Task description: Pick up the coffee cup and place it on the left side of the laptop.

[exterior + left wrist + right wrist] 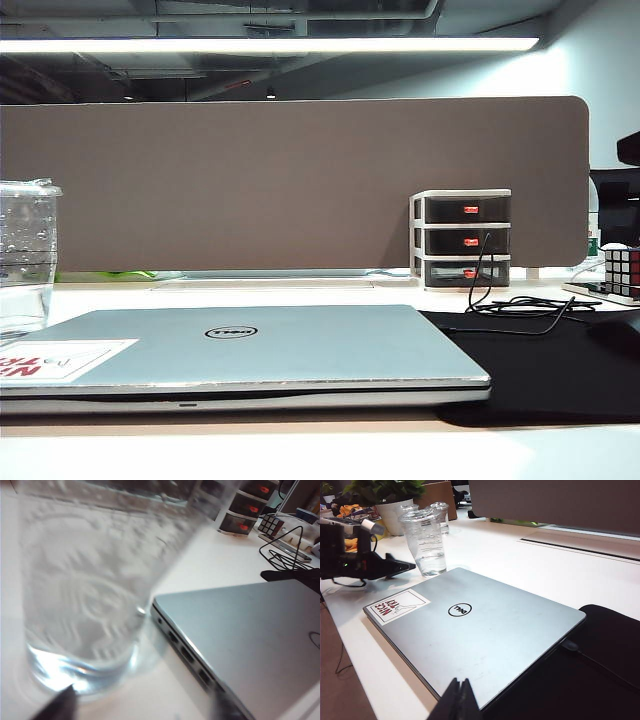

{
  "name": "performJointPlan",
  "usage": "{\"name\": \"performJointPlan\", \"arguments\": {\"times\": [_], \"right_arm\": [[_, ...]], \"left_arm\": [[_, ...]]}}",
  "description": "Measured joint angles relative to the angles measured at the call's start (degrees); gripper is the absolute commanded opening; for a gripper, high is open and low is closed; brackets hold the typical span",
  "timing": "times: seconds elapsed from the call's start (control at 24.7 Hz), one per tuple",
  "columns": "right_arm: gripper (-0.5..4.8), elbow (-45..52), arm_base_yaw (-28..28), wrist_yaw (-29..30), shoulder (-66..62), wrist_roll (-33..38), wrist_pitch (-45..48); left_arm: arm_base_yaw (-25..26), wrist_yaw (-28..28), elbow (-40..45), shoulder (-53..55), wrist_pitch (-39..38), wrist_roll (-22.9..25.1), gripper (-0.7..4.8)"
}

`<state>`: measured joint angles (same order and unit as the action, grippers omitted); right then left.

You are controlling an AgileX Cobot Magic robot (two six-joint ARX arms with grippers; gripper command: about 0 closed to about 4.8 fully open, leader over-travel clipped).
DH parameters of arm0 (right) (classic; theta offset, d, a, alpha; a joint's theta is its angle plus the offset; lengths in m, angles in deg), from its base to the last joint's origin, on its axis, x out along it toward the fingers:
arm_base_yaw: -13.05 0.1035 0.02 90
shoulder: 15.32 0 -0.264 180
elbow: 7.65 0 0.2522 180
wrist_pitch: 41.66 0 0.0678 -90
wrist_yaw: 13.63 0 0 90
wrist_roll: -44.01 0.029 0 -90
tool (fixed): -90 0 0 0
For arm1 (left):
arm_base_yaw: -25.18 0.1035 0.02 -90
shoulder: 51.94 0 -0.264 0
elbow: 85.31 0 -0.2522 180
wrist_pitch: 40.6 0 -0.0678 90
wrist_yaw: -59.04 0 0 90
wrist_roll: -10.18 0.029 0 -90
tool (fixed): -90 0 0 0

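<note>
1. Exterior view: no gripper is in frame. The coffee cup point(24, 255) stands upright at the far left edge, cut off by the frame, just beside the left side of the closed laptop point(240, 350). The laptop lies flat on the white table point(300, 450). A brown partition point(290, 180) runs behind, with a small drawer unit point(462, 238) at centre right, a black cable point(520, 305) trailing from it, a black mat point(560, 370) under the laptop's right end and a puzzle cube point(622, 270) at the right edge.

2. Left wrist view: the left gripper point(142, 707) shows only two blurred dark fingertips point(57, 706) along the bottom edge. They stand apart, released, clear of the cup base. The cup fills the upper left, blurred; the laptop's port edge lies close beside it.

3. Right wrist view: the right gripper point(457, 700) sits at bottom centre, fingers pressed together, clenched on nothing, over the laptop's near edge. This view alone shows the left arm's gripper at the left edge, tips near the cup, and a second cup point(440, 515) with a potted plant point(390, 500) behind.
</note>
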<state>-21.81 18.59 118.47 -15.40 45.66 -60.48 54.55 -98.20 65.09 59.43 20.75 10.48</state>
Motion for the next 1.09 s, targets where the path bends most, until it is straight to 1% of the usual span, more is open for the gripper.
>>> {"name": "performJointPlan", "arguments": {"times": [0.12,0.24,0.28,0.32,0.36,0.41,0.57,0.61,0.65,0.69,0.85,0.97,1.01,1.09], "right_arm": [[-0.01,0.0,0.0,0.0,0.0,0.0,0.0],[-0.01,0.0,0.0,0.0,0.0,0.0,0.0],[-0.01,0.0,0.02,0.0,0.0,0.0,0.0],[-0.01,0.0,0.0,0.02,0.0,0.0,0.0],[-0.01,0.0,0.02,0.02,0.0,0.0,-0.02],[-0.01,0.0,0.02,0.04,0.0,0.0,0.02],[-0.01,0.0,0.02,0.09,0.0,0.0,0.0],[-0.01,0.0,0.02,0.22,0.0,0.0,0.02],[-0.01,0.0,0.02,0.59,0.0,0.02,-0.02],[-0.01,0.0,0.02,1.07,0.0,0.0,0.0],[-0.01,0.0,0.02,1.31,0.0,0.0,0.0],[-0.01,0.0,0.02,1.38,0.0,0.0,0.02],[-0.01,0.0,0.02,1.44,0.0,0.0,0.0],[-0.01,0.0,0.02,1.44,0.0,0.0,0.02]], "left_arm": [[-0.02,0.48,3.41,0.11,3.91,-0.85,3.06],[-0.11,2.64,6.69,0.09,7.65,-3.08,3.02],[-0.07,3.41,7.45,-0.11,8.02,-3.85,2.91],[-0.09,3.96,8.2,-0.33,8.17,-4.37,2.35],[-0.26,5.01,9.09,-1.33,8.22,-5.2,2.16],[-0.31,6.01,9.53,-1.66,8.2,-6.16,2.04],[-0.81,7.15,11.89,-4.28,8.2,-9.11,1.98],[-0.87,7.32,12.55,-5.11,8.2,-9.49,1.79],[-0.83,7.54,13.05,-6.01,8.2,-9.84,1.38],[-0.85,8.37,13.79,-8.83,8.2,-10.47,1.19],[-1.03,9.31,15.85,-16.39,8.2,-11.91,1.11],[-1.05,9.6,15.61,-21.09,8.2,-14.16,1.09],[-1.03,9.68,15.61,-22.56,8.2,-15.04,0.96],[-1.05,9.64,15.61,-25.81,8.2,-16.85,0.21]]}}
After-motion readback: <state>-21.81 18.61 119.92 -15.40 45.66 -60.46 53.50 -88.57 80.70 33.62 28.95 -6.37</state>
